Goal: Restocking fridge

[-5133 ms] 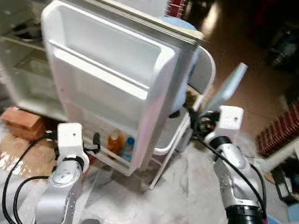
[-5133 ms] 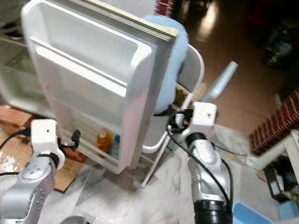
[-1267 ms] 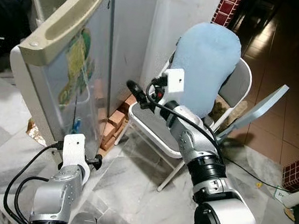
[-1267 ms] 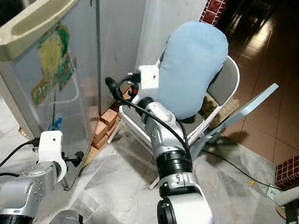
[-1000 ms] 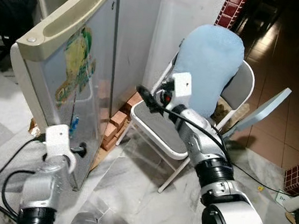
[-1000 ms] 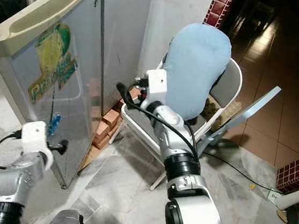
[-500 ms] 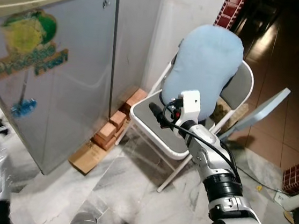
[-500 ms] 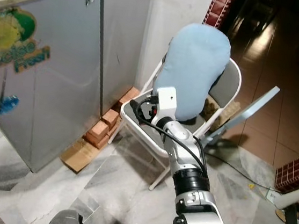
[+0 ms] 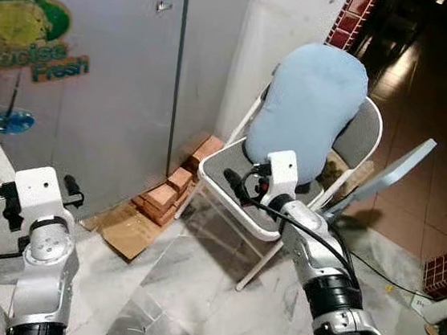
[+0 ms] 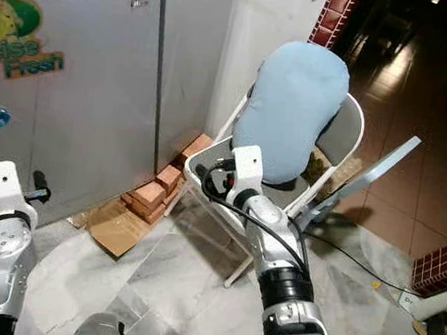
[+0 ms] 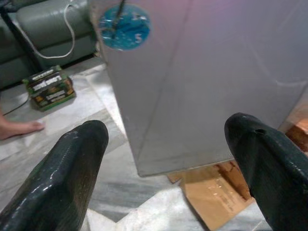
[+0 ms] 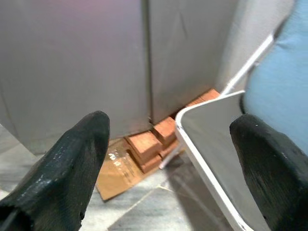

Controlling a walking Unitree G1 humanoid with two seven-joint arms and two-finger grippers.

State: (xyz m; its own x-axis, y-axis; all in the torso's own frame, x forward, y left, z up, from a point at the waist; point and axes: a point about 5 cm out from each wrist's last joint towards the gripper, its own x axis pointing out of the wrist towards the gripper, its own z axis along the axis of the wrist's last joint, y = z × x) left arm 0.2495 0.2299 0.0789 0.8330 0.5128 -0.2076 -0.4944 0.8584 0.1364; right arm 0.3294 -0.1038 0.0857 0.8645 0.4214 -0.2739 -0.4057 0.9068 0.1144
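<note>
Where the frame cuts it, fridge (image 9: pixel 80 78) door shut, contents hidden.

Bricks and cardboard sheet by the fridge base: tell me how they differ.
The bricks are reddish-orange blocks stacked in a row against the wall, between the fridge and the folding chair; the cardboard sheet is one pale brown piece. The bricks stand up in layers, while the cardboard lies flat on the marble floor. The bricks run towards the wall; the cardboard sticks out towards the robot. Both sit at the fridge's lower corner.
</note>
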